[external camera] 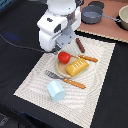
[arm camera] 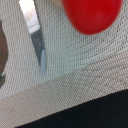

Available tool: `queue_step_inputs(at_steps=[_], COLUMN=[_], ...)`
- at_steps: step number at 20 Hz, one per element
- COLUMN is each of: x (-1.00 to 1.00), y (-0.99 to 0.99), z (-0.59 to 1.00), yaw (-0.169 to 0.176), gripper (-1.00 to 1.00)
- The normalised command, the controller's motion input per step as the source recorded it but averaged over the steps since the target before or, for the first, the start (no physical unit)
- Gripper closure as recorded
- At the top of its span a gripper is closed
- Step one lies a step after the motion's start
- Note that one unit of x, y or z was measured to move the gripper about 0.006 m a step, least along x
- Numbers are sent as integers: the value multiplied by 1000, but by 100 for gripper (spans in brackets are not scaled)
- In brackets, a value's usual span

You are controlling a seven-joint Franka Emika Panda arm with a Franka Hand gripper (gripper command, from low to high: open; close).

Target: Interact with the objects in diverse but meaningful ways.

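Observation:
The red tomato (external camera: 63, 57) lies on a round tan plate (external camera: 61, 71) next to the yellow ridged block (external camera: 76, 67). My gripper (external camera: 59, 48) hangs just above and behind the tomato; the arm's white body hides its fingers, so I cannot tell whether it is open or shut. The wrist view shows no fingers, but the tomato (arm camera: 94, 15) and a knife blade close up. The thin brown sausage stick (external camera: 80, 45) lies on the mat beyond the plate, and a brown strip that may be the same sausage stick (arm camera: 2, 55) shows at the wrist view's edge. The pale blue cup (external camera: 56, 91) lies on its side near the mat's front.
A wooden-handled fork (external camera: 65, 79) lies in front of the plate, a knife (external camera: 87, 58) beside the block, its blade (arm camera: 35, 35) near the tomato. The striped placemat (external camera: 35, 80) lies on a dark table. Grey pots (external camera: 91, 14) stand on a board at the back.

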Motion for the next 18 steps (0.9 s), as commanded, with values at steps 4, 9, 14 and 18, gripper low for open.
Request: queue_step_inputs(at_steps=[4, 9, 14, 18], x=[324, 359, 364, 277], y=[-272, -398, -433, -227], z=[76, 322, 185, 0], yaw=[92, 62, 34, 16], gripper=[-100, -100, -100, -100])
